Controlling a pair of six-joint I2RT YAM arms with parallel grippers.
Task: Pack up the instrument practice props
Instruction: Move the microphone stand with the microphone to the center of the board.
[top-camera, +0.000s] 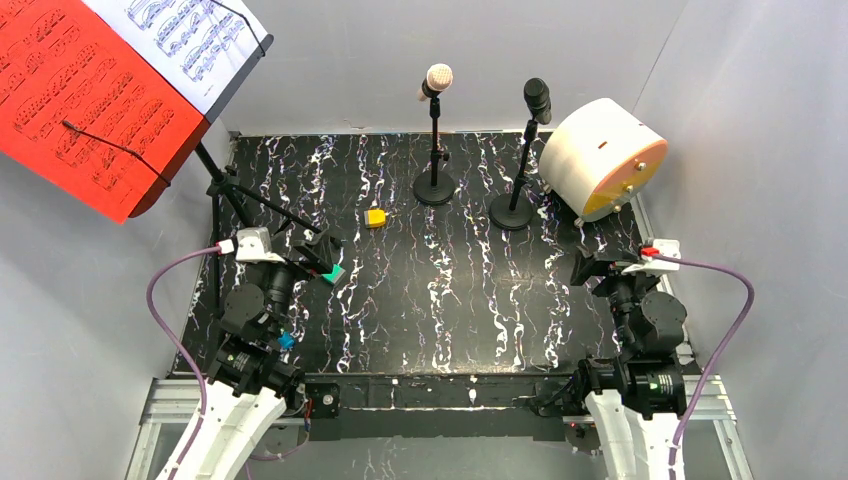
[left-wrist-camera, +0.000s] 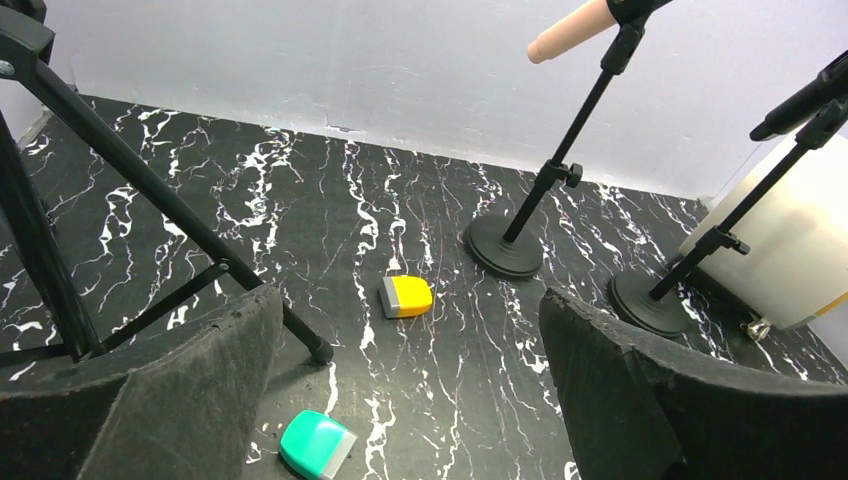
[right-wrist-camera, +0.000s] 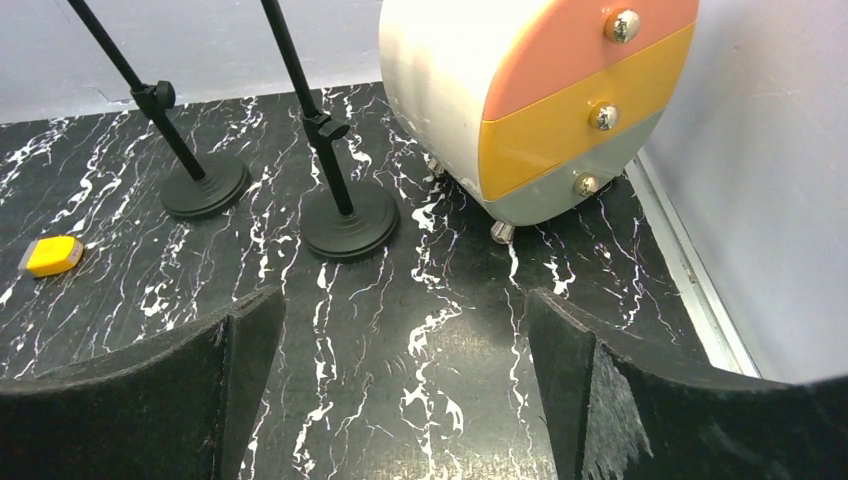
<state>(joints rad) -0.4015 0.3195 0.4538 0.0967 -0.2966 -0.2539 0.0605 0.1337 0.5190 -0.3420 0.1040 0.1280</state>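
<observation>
Nothing is packed yet; the props stand as a practice set. The rack (top-camera: 216, 185) straddles the far-left corner on spread legs. Its tilted desk carries the red sheet (top-camera: 80, 100) and white sheet (top-camera: 190, 35) under thin wire clips that stop them sliding. The beige mic (top-camera: 437, 78) and black mic (top-camera: 537, 97) stand upright on poles (top-camera: 435, 150) at the back, apart. The black one is just beside the drawered drum (top-camera: 590, 140), perhaps their store. Both arms crouch folded near their bases. The left gripper (top-camera: 322, 250) and right gripper (top-camera: 590, 268) gape wide and empty, facing the props.
</observation>
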